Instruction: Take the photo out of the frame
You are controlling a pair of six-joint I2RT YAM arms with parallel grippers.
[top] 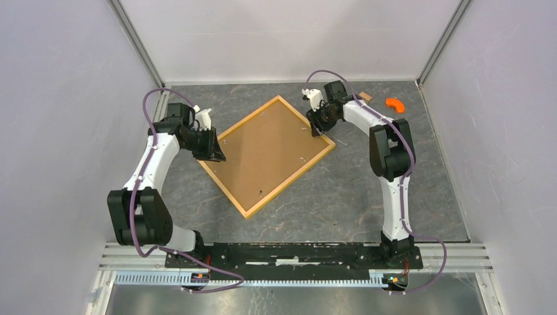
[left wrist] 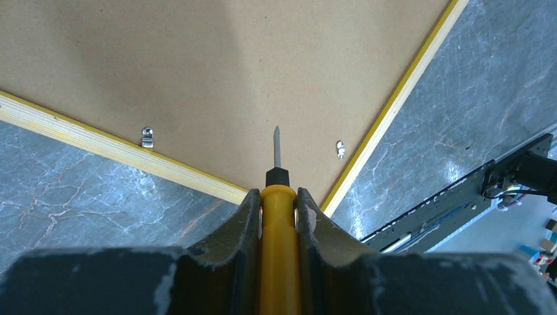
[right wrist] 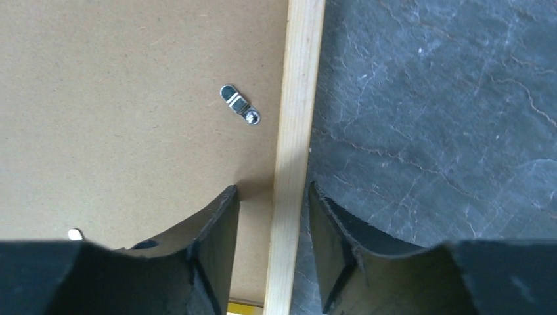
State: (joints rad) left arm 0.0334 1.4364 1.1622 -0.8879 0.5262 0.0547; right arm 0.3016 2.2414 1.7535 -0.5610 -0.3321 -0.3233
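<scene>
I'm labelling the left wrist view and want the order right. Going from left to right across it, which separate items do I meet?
left clip → screwdriver, clamped in the left gripper → right clip → black rail

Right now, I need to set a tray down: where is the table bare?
Bare: the strip between frame and arm bases, and the table right of the right arm. Crowded: left gripper and right gripper at the frame's edges; orange piece far right.
</scene>
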